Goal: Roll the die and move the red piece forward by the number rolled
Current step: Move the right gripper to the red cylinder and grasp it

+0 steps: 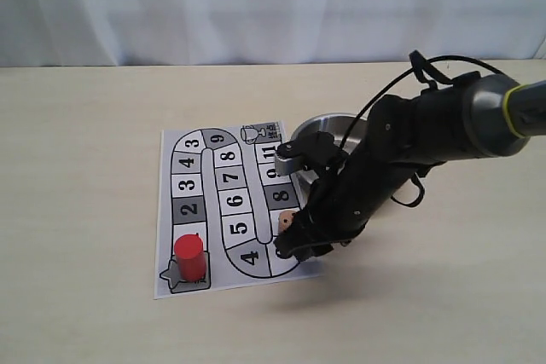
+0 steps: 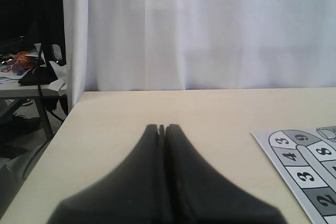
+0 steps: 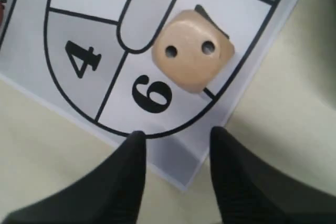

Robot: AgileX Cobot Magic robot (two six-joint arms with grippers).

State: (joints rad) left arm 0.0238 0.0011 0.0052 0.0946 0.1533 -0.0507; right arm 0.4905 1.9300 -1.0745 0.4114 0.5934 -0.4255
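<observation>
The red piece (image 1: 188, 258) stands upright on the start square at the front left corner of the paper game board (image 1: 211, 210). The die (image 1: 286, 221), a pale wooden cube, lies on the board's right side; in the right wrist view the die (image 3: 191, 51) shows a face with two pips. My right gripper (image 1: 287, 252) hovers just in front of it, over the board's front right corner. In its own view the right gripper (image 3: 176, 136) is open with nothing between the fingers. My left gripper (image 2: 161, 128) is shut and empty, above bare table left of the board (image 2: 307, 171).
A metal bowl (image 1: 328, 130) sits behind the right arm at the board's far right corner. A white curtain backs the table. Beyond the table's left edge the left wrist view shows a cluttered side table (image 2: 29, 74).
</observation>
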